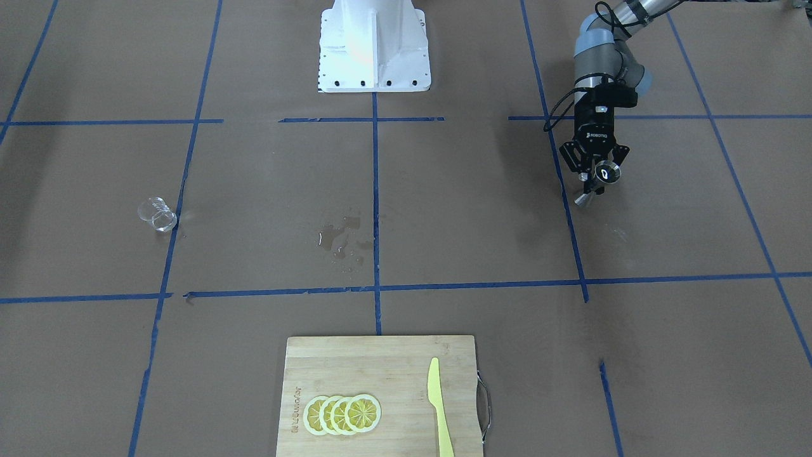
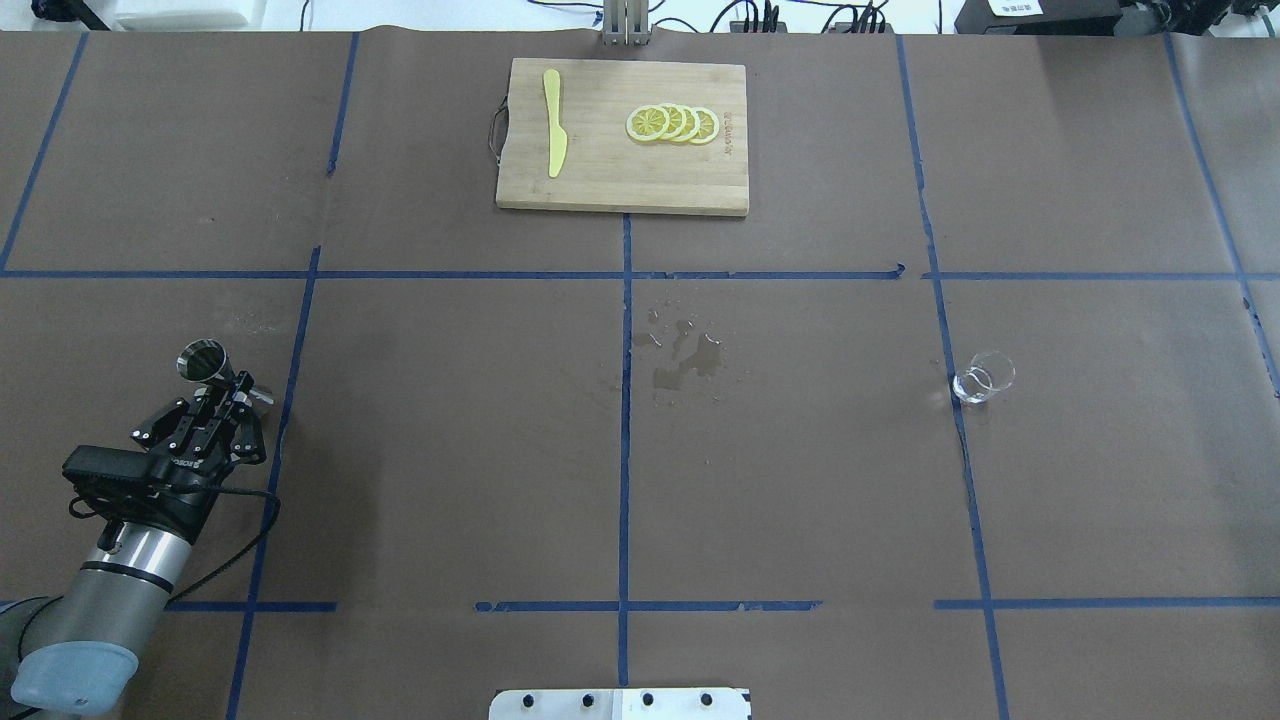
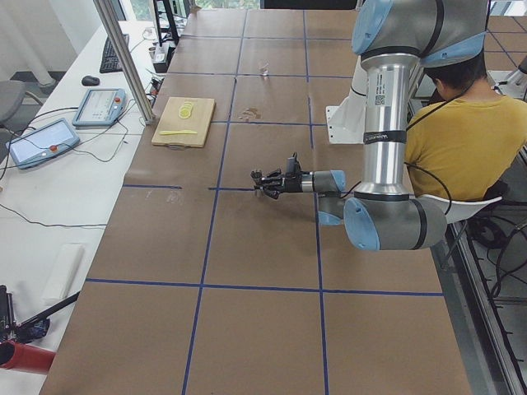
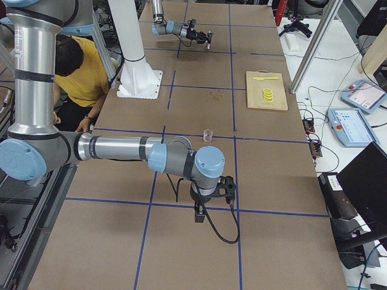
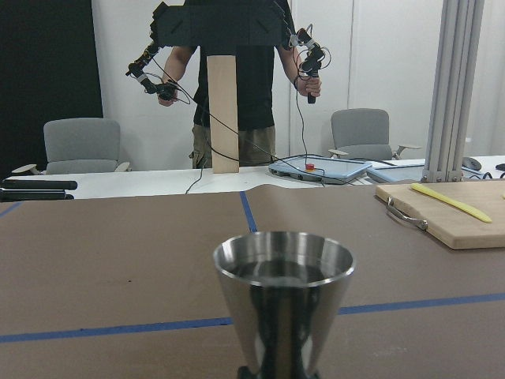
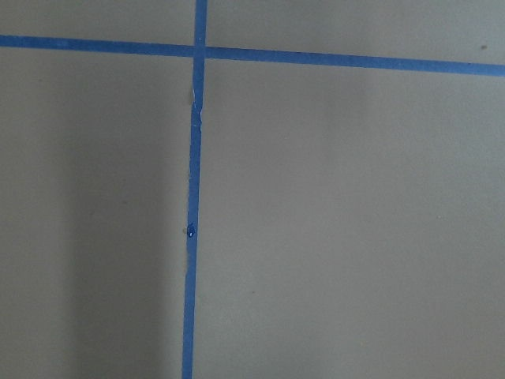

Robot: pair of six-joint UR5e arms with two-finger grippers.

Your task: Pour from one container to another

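The clear glass cup point(image 1: 157, 214) stands alone on the brown table, on the robot's right; it also shows as the cup point(image 2: 983, 377) in the overhead view. On the robot's left, my left gripper point(image 2: 232, 385) reaches out level and is shut on the narrow waist of the steel jigger point(image 2: 203, 361). The jigger point(image 5: 282, 300) is upright, low over the table, with a shine of liquid inside. The front view shows the left gripper point(image 1: 595, 184) and the jigger point(image 1: 607, 171). My right gripper point(image 4: 211, 193) points down at the table far from the cup; it is empty, but I cannot tell whether it is open or shut.
A patch of spilled liquid point(image 2: 685, 360) wets the table's middle. At the far edge lies a wooden cutting board point(image 2: 620, 185) with lemon slices point(image 2: 672, 123) and a yellow knife point(image 2: 555, 135). A person point(image 3: 461, 123) sits behind the white robot base point(image 1: 374, 44).
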